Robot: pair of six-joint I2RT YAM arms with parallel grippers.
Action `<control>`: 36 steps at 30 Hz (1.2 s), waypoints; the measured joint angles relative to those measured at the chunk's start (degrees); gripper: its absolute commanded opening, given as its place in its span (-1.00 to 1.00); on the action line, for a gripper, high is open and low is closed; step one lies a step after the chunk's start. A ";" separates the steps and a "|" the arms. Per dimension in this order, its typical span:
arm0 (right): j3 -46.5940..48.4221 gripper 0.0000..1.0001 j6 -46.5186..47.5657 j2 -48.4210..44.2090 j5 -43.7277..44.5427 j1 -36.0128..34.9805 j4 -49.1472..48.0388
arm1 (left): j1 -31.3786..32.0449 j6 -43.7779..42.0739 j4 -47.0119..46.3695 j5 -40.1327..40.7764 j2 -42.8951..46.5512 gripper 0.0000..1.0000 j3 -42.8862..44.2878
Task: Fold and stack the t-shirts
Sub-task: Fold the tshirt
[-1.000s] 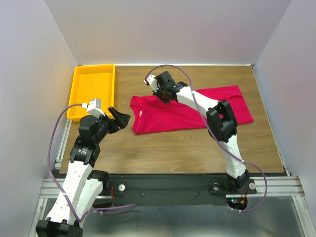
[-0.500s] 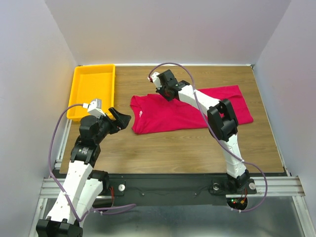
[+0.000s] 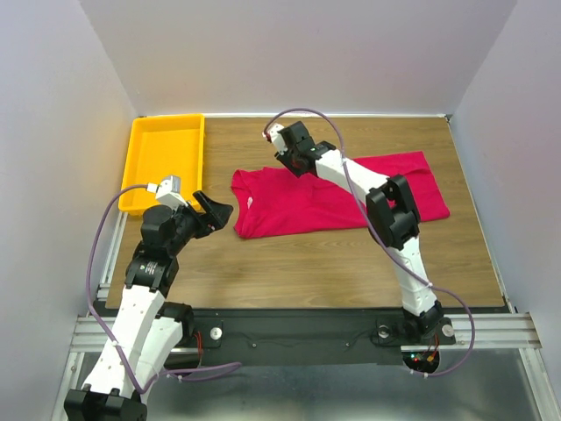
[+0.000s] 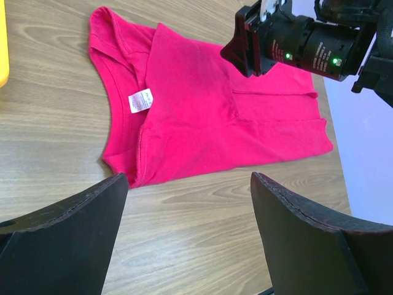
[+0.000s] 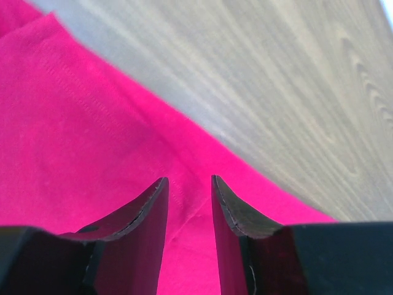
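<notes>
Wood table; t-shirt middle hidden under right arm; label text unreadable.

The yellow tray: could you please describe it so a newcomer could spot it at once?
Start at the wooden table and go to its far left corner. The yellow tray lies there, apart from the red t-shirt spread mid-table. It alone is a walled yellow box.

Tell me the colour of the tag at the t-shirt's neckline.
The tag is white; the left wrist view shows it best.
</notes>
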State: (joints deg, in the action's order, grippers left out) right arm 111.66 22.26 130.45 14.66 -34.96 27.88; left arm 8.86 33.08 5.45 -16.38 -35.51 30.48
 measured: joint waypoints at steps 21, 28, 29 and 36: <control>-33.73 0.25 3.54 -36.83 -40.52 8.72 0.39 | 1.38 5.27 -6.23 -7.19 -20.33 0.58 -4.35; -42.23 0.25 1.66 -42.95 -42.66 24.81 -0.74 | 9.01 8.90 -6.51 -1.40 -32.61 0.39 -2.25; -43.25 0.25 1.49 -43.67 -42.66 25.57 -0.44 | 9.86 9.46 -6.51 -0.24 -34.16 0.38 -1.60; -47.17 0.25 1.22 -47.82 -43.19 26.88 -0.04 | 12.15 12.59 -6.51 7.17 -42.97 0.22 3.30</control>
State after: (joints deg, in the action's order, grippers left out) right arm 64.49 23.49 82.63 -28.53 -8.08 27.83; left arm 21.02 45.67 -1.06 -9.21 -78.48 33.78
